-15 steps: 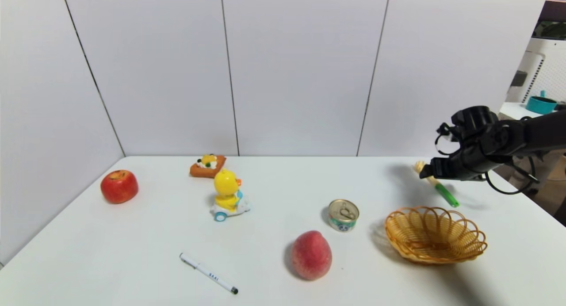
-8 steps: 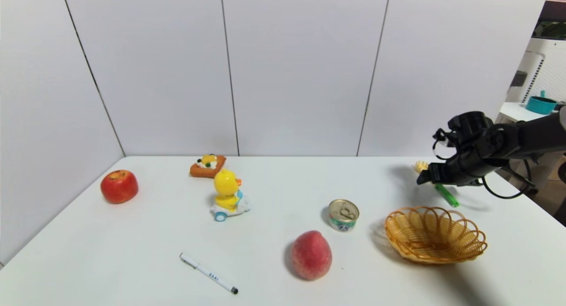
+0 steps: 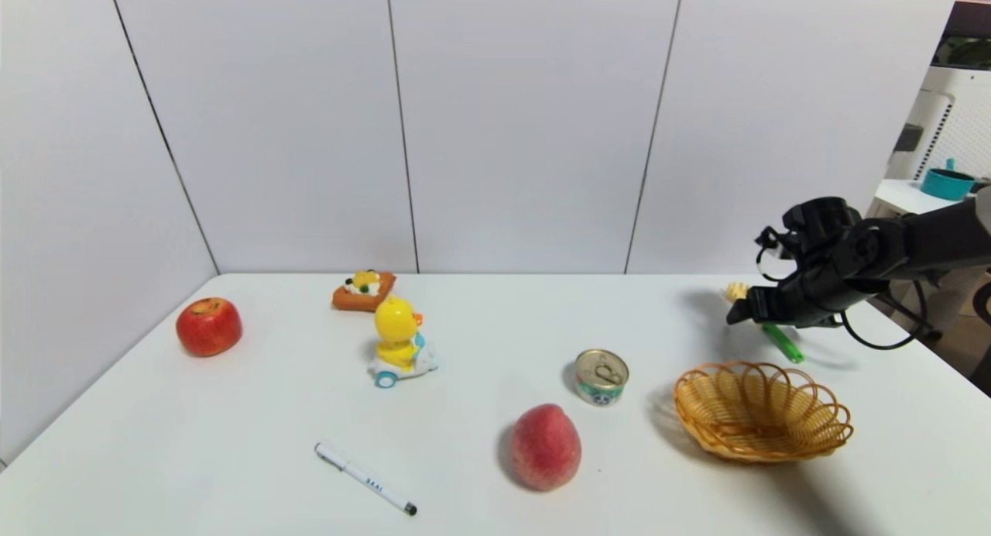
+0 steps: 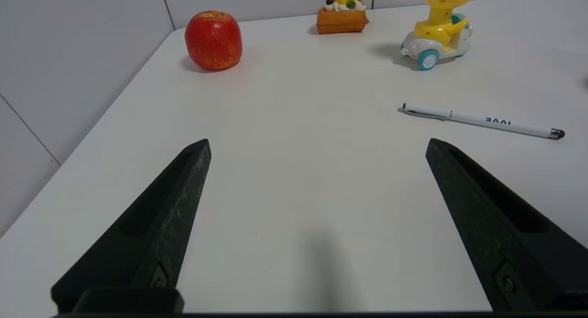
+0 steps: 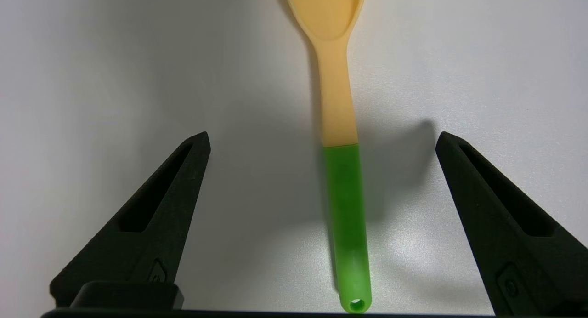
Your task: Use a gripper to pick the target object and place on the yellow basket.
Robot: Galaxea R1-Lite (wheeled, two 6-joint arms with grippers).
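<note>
The target object point(image 5: 342, 171), a toy utensil with a pale yellow head and a bright green handle, lies flat on the white table at the far right point(image 3: 782, 342). My right gripper point(image 3: 739, 313) hangs open just above it; in the right wrist view point(image 5: 321, 141) the handle runs between the two spread black fingers, touching neither. The arm hides the utensil's middle in the head view. The yellow basket point(image 3: 762, 412) stands empty just in front of the utensil. My left gripper point(image 4: 317, 143) is open over bare table near the front left, holding nothing.
A tin can point(image 3: 601, 376) stands left of the basket and a peach point(image 3: 545, 446) nearer the front. A white pen point(image 3: 365, 478), a yellow duck toy point(image 3: 399, 341), a cake toy point(image 3: 363, 290) and a red apple point(image 3: 208, 326) lie farther left. The table's right edge point(image 3: 941, 354) is close to the utensil.
My right gripper has come down and shifted slightly left over the utensil, covering more of its yellow part. Nothing else has moved.
</note>
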